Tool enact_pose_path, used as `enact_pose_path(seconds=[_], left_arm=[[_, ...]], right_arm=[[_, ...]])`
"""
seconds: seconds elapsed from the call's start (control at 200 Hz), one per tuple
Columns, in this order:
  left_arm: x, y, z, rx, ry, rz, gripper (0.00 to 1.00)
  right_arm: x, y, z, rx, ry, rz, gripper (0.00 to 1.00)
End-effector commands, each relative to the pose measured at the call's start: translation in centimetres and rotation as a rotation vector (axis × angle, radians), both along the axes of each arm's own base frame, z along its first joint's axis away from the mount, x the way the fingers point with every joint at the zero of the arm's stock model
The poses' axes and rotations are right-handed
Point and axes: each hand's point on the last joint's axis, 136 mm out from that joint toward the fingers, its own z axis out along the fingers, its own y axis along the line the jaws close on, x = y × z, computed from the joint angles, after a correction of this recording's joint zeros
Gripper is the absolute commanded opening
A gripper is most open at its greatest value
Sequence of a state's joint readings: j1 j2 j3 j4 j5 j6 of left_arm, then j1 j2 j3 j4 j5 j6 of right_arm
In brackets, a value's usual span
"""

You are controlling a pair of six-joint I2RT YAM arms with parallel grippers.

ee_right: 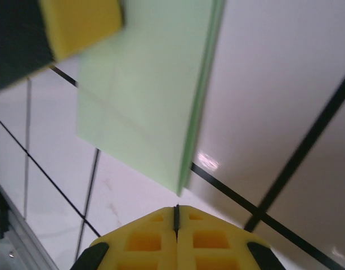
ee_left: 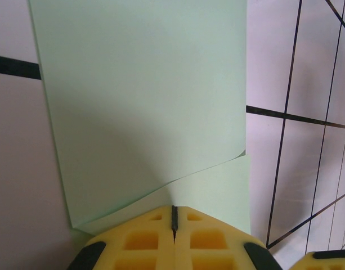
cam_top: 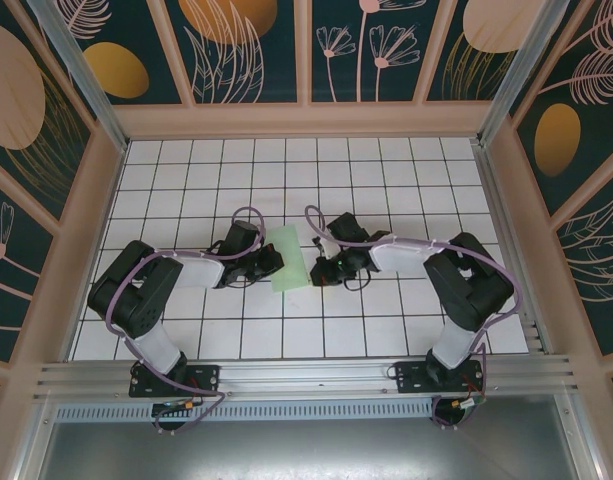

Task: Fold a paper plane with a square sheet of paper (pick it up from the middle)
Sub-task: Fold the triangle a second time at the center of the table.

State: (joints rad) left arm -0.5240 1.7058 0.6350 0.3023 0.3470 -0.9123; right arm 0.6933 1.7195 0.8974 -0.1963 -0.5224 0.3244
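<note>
Folded paper point(cam_top: 288, 257) on the counter point(cam_top: 386, 330)
Thin, limp, creases easily; take an edge; left fingers point(ee_left: 144, 242) and right fingers point(ee_right: 211, 242) are together

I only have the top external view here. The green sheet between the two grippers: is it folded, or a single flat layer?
Observer: Folded. In the left wrist view the sheet has an upper layer stopping short, with a lower layer poking out beneath.
Operator: Is the right gripper holding it?
Observer: No. The right gripper is shut on nothing, tips just off the sheet's corner.
Operator: And the left?
Observer: The left gripper is shut too, tips at the sheet's near edge.
</note>
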Motion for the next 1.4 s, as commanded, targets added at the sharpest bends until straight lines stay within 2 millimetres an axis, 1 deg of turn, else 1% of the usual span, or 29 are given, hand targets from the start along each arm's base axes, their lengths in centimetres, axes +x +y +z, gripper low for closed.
enact_pose_path(seconds=[0.0,0.05,0.135,0.21,0.27,0.435,0.771,0.921,1.026,1.131,1.311,1.396], left_arm=[[-3.3,3.5,-5.5,0.191,0.173,0.046,0.01],[-3.3,3.5,-5.5,0.191,0.174,0.046,0.01],[-3.3,3.5,-5.6,0.19,0.175,0.045,0.01],[-3.4,3.5,-5.7,0.192,0.18,0.044,0.01],[-3.5,3.5,-5.8,0.192,0.184,0.043,0.01],[-3.5,3.5,-5.9,0.191,0.185,0.043,0.0],[-3.5,3.6,-5.9,0.193,0.184,0.043,0.0],[-3.6,3.9,-6.0,0.211,0.187,0.051,0.0],[-3.8,4.3,-6.4,0.228,0.195,0.055,0.0],[-4.0,4.5,-6.6,0.236,0.199,0.057,0.0],[-4.0,4.5,-6.5,0.235,0.194,0.054,0.0],[-3.8,4.2,-6.2,0.224,0.182,0.048,0.0]], right_arm=[[1.7,2.8,2.4,0.099,-0.038,0.01,0.0],[2.2,3.7,1.9,0.099,-0.031,0.01,0.0],[3.2,4.6,0.8,0.09,-0.01,-0.004,0.0],[3.7,5.3,0.3,0.099,-0.002,-0.006,0.0],[4.0,5.8,0.4,0.116,0.003,0.0,0.0],[3.8,6.6,0.5,0.152,0.023,0.019,0.0],[3.1,6.6,-1.2,0.118,0.057,0.037,0.0],[2.4,5.5,-2.5,0.062,0.064,0.041,0.0],[1.7,4.2,-3.2,0.032,0.071,0.038,0.0],[0.6,2.3,-3.8,0.017,0.089,0.019,0.0],[-1.5,-0.6,-3.5,0.013,0.105,0.0,0.0],[-1.6,-1.5,-2.7,0.02,0.086,-0.02,0.0]])
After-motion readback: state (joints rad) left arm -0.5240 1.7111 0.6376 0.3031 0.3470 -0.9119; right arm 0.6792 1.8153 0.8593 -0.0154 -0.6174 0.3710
